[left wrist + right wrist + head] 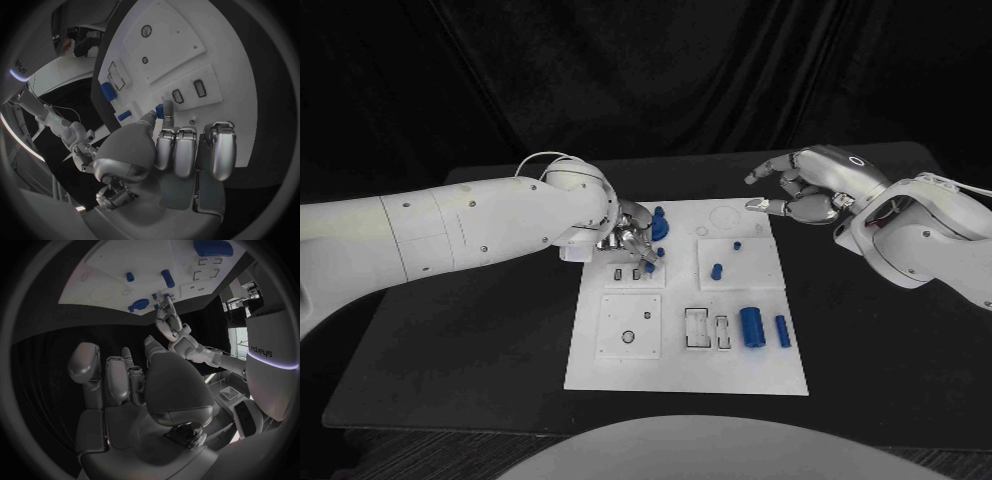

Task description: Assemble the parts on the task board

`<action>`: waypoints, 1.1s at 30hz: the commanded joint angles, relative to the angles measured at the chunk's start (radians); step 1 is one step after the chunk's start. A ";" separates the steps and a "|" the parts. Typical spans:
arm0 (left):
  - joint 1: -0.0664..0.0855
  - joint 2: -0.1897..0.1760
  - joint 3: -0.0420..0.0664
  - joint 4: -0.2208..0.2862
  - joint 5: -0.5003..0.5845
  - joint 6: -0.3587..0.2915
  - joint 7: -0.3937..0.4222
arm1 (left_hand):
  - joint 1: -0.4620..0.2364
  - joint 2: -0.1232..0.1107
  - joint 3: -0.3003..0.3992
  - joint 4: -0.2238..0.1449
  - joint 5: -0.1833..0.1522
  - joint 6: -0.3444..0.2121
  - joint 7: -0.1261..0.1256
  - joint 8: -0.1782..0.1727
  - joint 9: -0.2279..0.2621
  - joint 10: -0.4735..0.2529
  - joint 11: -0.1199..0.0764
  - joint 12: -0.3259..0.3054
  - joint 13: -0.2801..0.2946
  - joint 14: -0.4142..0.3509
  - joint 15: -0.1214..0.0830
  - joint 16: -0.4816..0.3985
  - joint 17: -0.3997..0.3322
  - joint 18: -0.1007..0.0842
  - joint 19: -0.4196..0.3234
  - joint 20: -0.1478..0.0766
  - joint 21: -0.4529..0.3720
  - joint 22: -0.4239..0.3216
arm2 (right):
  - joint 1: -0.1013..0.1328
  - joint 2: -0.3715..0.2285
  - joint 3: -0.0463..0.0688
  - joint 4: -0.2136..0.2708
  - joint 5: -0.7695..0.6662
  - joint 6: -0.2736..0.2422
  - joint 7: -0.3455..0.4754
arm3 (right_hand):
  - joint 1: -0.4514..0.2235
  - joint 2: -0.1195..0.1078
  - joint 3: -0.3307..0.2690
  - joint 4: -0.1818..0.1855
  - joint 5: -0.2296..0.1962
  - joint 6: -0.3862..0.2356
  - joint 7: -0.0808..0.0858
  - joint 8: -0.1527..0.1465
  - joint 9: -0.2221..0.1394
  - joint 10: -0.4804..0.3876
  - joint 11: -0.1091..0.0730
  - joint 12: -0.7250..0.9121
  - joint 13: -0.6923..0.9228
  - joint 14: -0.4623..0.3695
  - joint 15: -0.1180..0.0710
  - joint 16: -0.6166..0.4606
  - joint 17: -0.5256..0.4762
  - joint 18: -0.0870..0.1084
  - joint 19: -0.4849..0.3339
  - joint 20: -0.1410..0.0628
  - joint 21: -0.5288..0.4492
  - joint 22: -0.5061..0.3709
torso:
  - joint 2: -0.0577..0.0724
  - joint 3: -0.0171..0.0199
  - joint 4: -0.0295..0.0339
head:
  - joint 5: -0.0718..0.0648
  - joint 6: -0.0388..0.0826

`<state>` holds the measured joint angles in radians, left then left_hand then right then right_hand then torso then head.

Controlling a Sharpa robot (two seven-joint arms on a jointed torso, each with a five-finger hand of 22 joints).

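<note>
Left silver hand (629, 243) pinches a small blue part (160, 111) over the white task board (687, 375), apparently for insertion; right silver hand (798, 190) hovers loosely open, holding nothing.

My head camera looks down from above onto the task board (687, 375) and tabletop (473, 350). My left wrist camera sits close behind the left hand (181, 150), facing the board. My right wrist camera looks past the right hand (144, 385) from farther off; all three share the board.
</note>
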<state>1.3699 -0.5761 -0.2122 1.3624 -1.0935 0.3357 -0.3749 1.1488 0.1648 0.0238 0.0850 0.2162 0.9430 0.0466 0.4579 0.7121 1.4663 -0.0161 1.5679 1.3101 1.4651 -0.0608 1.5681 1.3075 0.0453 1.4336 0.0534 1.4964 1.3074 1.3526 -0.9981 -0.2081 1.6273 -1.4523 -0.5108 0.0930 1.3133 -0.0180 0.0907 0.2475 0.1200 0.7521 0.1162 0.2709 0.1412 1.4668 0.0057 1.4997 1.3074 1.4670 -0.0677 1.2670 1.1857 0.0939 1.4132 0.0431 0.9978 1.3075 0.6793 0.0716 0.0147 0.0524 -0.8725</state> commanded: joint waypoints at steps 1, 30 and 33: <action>-0.003 0.002 0.001 0.000 0.002 0.018 0.012 | 0.006 -0.004 0.012 -0.004 0.006 0.003 -0.007 -0.006 0.003 0.104 -0.009 0.003 0.261 0.106 -0.005 0.003 0.263 -0.005 0.000 -0.005 -0.005 0.127 | -0.003 0.000 0.001 -0.001 -0.001 0.009 -0.020 | 0.006 0.007 0.000 -0.006 0.009 0.007 -0.002 0.004 -0.001 0.028 0.006 -0.007 0.152 0.038 0.009 -0.004 -0.001 0.011 -0.003 0.006 -0.005 0.097 | -0.001 -0.0001 0.0001 | 0.000 0.000; -0.004 -0.016 0.001 0.008 0.002 -0.002 0.016 | -0.137 -0.125 0.452 -0.178 0.186 0.016 0.001 -0.080 0.118 0.104 -0.004 0.003 0.261 0.106 -0.002 0.003 0.263 -0.004 0.001 -0.003 -0.019 0.138 | -0.005 0.000 0.001 -0.004 0.005 0.022 -0.022 | 0.011 0.009 0.001 -0.014 0.022 0.009 -0.002 0.004 -0.004 0.025 0.006 -0.010 0.148 0.037 0.009 -0.010 -0.009 0.012 -0.005 0.006 -0.014 0.095 | 0.000 -0.0010 0.0032 | 0.002 0.000; -0.004 -0.023 0.001 0.013 0.002 -0.009 0.012 | -0.144 -0.127 0.462 -0.181 0.188 0.017 0.002 -0.080 0.122 0.104 -0.004 0.003 0.261 0.106 -0.002 0.003 0.263 -0.004 0.001 -0.002 -0.019 0.139 | -0.005 -0.001 0.001 -0.004 0.006 0.023 -0.022 | 0.012 0.009 0.001 -0.014 0.022 0.009 -0.002 0.004 -0.004 0.023 0.006 -0.012 0.146 0.036 0.009 -0.013 -0.013 0.013 -0.006 0.007 -0.018 0.095 | 0.001 -0.0014 0.0026 | 0.003 0.000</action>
<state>1.3675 -0.5982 -0.2123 1.3714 -1.0937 0.3372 -0.3727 1.0124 0.0347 0.4091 -0.0210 0.3988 0.9600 0.0522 0.3832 0.8338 1.4663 -0.0160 1.5673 1.3101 1.4651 -0.0606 1.5681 1.3075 0.0452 1.4336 0.0534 1.4824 1.3074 1.3495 -0.9981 -0.2081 1.6229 -1.4499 -0.4954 0.0877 1.3172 -0.0142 0.0924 0.2384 0.1387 0.7556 0.1127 0.2709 0.1385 1.4668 0.0056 1.4917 1.3074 1.4670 -0.0677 1.2581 1.1749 0.0939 1.4096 0.0467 0.9835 1.3073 0.6796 0.0706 0.0176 0.0545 -0.8725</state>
